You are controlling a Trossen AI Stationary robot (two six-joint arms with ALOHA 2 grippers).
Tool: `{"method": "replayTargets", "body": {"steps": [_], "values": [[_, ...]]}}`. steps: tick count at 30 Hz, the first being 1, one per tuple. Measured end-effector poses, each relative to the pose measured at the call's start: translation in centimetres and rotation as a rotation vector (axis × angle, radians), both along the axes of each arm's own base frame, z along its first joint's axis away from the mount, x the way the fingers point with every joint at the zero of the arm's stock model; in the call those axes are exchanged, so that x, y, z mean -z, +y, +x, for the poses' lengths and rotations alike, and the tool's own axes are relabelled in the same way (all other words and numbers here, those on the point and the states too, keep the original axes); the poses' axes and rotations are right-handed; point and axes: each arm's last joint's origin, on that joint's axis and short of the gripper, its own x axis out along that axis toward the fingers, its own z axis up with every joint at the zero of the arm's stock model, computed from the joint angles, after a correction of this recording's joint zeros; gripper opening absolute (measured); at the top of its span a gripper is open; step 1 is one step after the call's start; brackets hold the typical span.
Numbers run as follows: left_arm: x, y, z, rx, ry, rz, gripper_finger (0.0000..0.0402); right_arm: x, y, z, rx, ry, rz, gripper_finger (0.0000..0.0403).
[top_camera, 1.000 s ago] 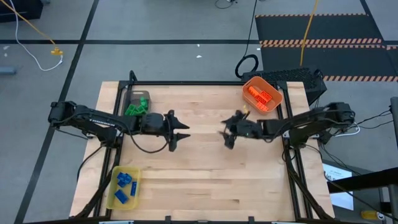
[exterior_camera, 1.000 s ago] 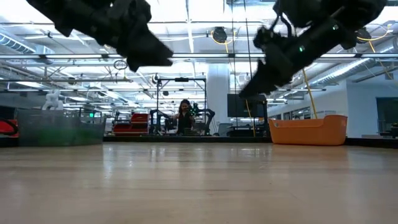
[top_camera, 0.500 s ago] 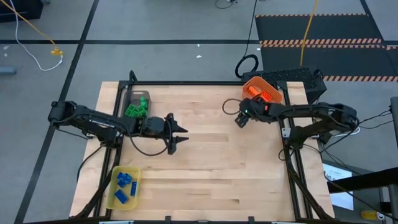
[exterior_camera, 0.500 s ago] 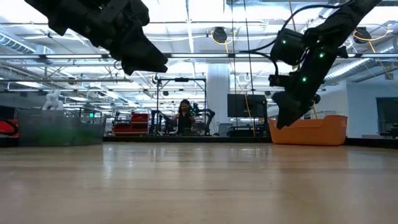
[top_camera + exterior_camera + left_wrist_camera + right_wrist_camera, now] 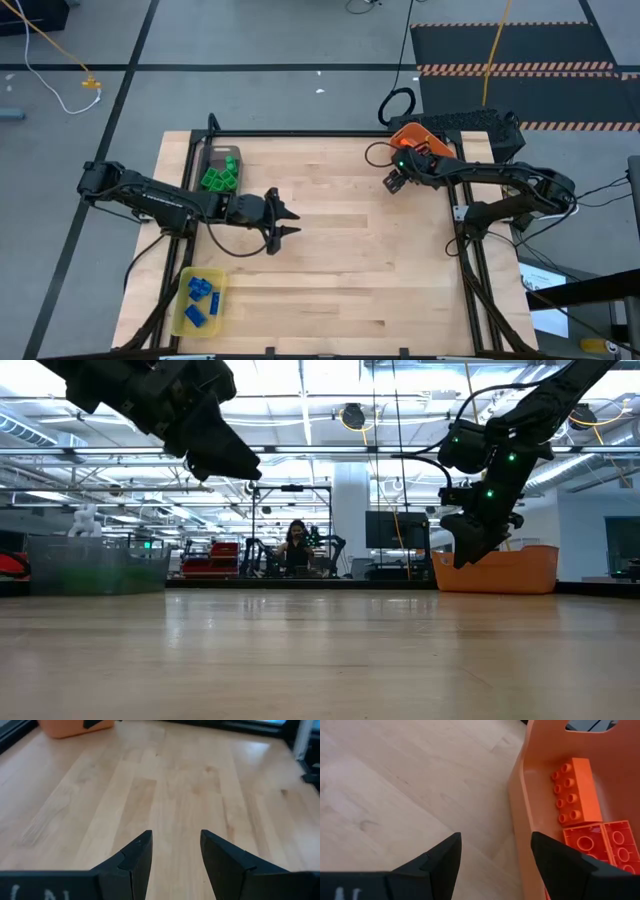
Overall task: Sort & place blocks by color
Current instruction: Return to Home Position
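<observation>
Orange blocks (image 5: 576, 790) lie in the orange bin (image 5: 418, 142) at the table's far right. Green blocks (image 5: 220, 175) lie in the grey bin at the far left. Blue blocks (image 5: 200, 297) lie in the yellow bin at the near left. My right gripper (image 5: 393, 182) is open and empty, above the table beside the orange bin's left wall (image 5: 520, 820). My left gripper (image 5: 285, 222) is open and empty above bare table left of centre, and it shows in the left wrist view (image 5: 175, 845).
The wooden table (image 5: 350, 270) is bare across its middle and near right. The three bins stand along its left side and far right corner. A black frame rail (image 5: 300, 133) runs along the far edge. A person shows far off in the room (image 5: 297, 545).
My right gripper has moved from the table's middle toward the far right, up to the orange bin, and has turned so that it points down beside the bin's wall. My left gripper has drawn back slightly toward the table's left and near edge.
</observation>
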Motion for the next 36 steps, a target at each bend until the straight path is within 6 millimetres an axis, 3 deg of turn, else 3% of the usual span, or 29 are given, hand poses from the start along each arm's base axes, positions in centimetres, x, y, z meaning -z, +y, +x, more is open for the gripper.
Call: {"method": "replayTargets", "body": {"steps": [8, 14, 24, 36], "values": [[0.3, 0.1, -0.2, -0.049, 0.035, -0.003, 0.0166, 0.1, -0.5, -0.5, 0.027, 0.018, 0.008, 0.0233], [0.5, 0.4, -0.3, -0.094, 0.065, 0.006, 0.0166, -0.4, 0.2, 0.0, -0.074, -0.017, 0.012, 0.0233], [3.2, 4.9, -3.4, -0.575, 0.42, 0.012, 0.0166, -3.8, 2.3, 1.7, -0.216, -0.28, -0.124, 0.0233], [3.5, 9.1, -4.9, -0.752, 0.521, 0.084, 0.0166, -4.7, 4.9, 3.2, -0.345, -0.374, -0.146, 0.0233]]}}
